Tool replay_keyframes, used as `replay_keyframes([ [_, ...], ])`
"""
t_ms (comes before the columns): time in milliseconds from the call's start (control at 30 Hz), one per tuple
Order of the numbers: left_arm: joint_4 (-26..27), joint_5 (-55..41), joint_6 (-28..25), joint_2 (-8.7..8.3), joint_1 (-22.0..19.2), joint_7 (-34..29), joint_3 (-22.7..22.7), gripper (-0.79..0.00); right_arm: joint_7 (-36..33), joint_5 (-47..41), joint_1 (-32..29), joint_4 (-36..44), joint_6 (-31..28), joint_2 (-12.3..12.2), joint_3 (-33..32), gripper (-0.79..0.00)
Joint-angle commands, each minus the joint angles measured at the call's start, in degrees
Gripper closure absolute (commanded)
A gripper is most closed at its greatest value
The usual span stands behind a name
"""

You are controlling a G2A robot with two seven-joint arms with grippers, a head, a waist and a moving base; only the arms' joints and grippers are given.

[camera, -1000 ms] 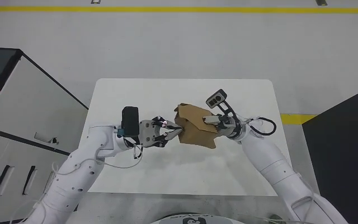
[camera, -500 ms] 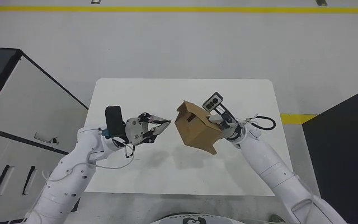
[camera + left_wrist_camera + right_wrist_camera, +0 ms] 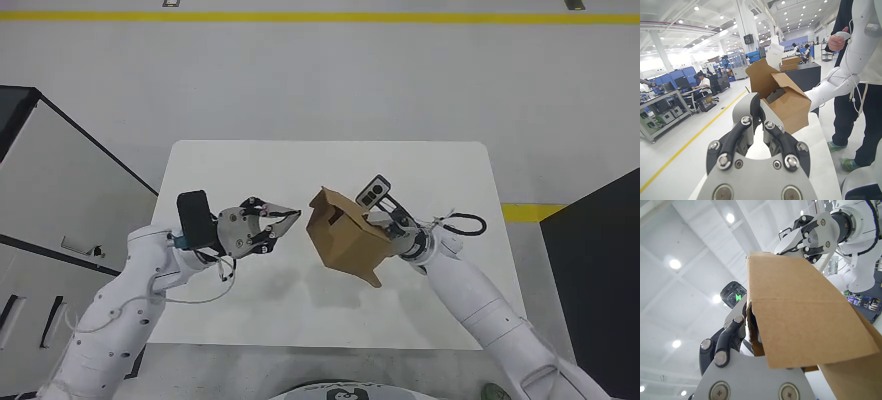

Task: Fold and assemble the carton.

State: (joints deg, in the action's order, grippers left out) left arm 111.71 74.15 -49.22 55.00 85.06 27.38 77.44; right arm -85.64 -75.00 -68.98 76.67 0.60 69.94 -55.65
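Observation:
The brown carton (image 3: 345,240) hangs tilted above the middle of the white table (image 3: 250,170). My right gripper (image 3: 380,222) is shut on its right-hand wall. One finger (image 3: 735,313) lies against the outside of the carton (image 3: 800,313); the other is hidden inside. In the left wrist view the carton (image 3: 789,106) has an open end with one flap standing up and another folded partway over. My left gripper (image 3: 290,214) is a short way left of the carton, not touching it. Its fingers are shut with nothing between them (image 3: 759,107).
A dark cabinet (image 3: 20,120) stands off the table's left side and a dark unit (image 3: 600,260) off its right. A yellow line (image 3: 320,16) runs along the floor beyond the far edge. The table's near and far parts are bare.
My left gripper has let go of the carton's left side and drawn back to the left. The right gripper has lifted and turned the carton, which now stands more box-shaped.

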Motion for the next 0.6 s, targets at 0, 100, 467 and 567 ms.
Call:
replay_keyframes([
  [0, 0.7, 1.6, 0.8, -0.04, 0.5, 0.1, 0.5, 0.000, 0.0, 0.1, -0.2, 0.2, 0.2, 0.1, 0.0, 0.000],
  [100, 1.1, 2.6, 1.4, -0.06, 1.5, 1.0, 0.9, 0.000, -0.2, 0.2, -0.5, 0.6, 0.4, 0.2, -0.1, 0.000],
  [467, -6.3, -3.1, 4.4, 2.18, -14.2, -5.5, -8.4, 0.000, -0.3, 0.5, -1.6, 1.5, 1.4, 0.6, -0.5, 0.000],
  [567, -7.5, -3.1, 4.2, 2.50, -15.5, -5.0, -9.4, 0.000, -0.3, 0.5, -1.6, 1.5, 1.4, 0.6, -0.5, 0.000],
])
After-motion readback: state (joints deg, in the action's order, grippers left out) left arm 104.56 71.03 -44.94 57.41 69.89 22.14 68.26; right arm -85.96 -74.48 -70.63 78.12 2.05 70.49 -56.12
